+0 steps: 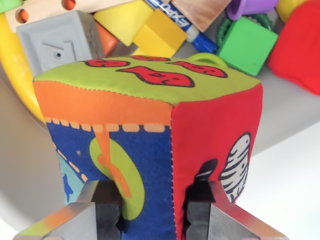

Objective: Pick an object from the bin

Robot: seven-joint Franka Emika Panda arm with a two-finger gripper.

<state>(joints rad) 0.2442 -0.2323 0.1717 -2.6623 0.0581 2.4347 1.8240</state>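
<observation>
Pincer (152, 210) fingers clamped on the fabric cube's (150, 125) lower corner, so lift straight and steady, clear of the blocks (150, 27) piled beyond it.

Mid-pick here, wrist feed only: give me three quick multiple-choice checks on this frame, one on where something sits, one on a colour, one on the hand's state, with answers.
1. Where is the green block relative to the fabric cube?
A. Above it, toward the wrist view's right
B. Below it
C. Hidden behind the hand

2. What colour is the fabric cube's top face?
A. White
B. Lime green with red shapes
C. Black

3. What is the hand doing?
A. Open, away from everything
B. Shut on the marker
C. Shut on the fabric cube

Answers:
1 A: the green block lies upper right of the fabric cube.
2 B: red shapes sit on a lime panel.
3 C: the hand has both fingers pressed against the cube's lower faces; the marker lies untouched behind.
</observation>
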